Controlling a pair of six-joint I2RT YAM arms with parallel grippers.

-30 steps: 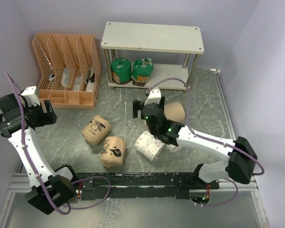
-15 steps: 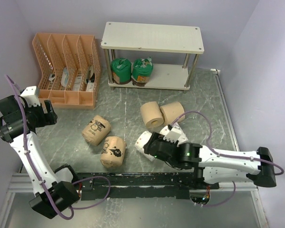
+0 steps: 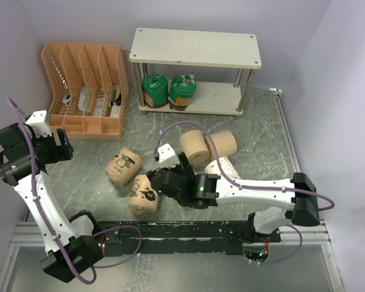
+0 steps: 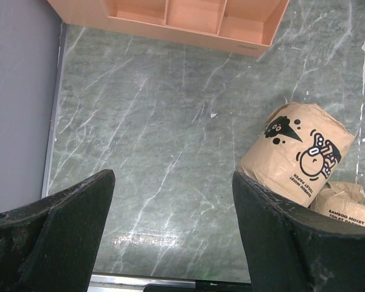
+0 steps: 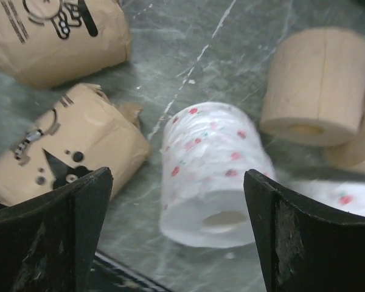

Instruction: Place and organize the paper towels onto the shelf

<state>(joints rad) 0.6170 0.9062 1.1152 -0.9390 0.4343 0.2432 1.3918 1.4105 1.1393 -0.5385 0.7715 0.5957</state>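
The shelf (image 3: pixel 194 48) stands at the back, with two green-topped brown rolls (image 3: pixel 168 91) on its lower board. Two plain tan rolls (image 3: pixel 207 145) lie in front of it. Two tan printed rolls (image 3: pixel 123 165) lie left of centre and also show in the left wrist view (image 4: pixel 295 155). One white dotted roll (image 5: pixel 213 164) lies on its side below my right gripper (image 5: pixel 176 182), which is open and hovers over it. A second dotted roll (image 3: pixel 222 166) lies just right of it. My left gripper (image 3: pixel 56 148) is open and empty, raised at the far left.
An orange slotted file organizer (image 3: pixel 88 88) stands left of the shelf. A black rail (image 3: pixel 170 231) runs along the table's near edge. Purple walls close in both sides. My right arm (image 3: pixel 261 191) stretches across the front right.
My right gripper has drawn back from the plain tan rolls and swung left, and now hovers over a white dotted roll beside the printed rolls. The left arm has barely moved.
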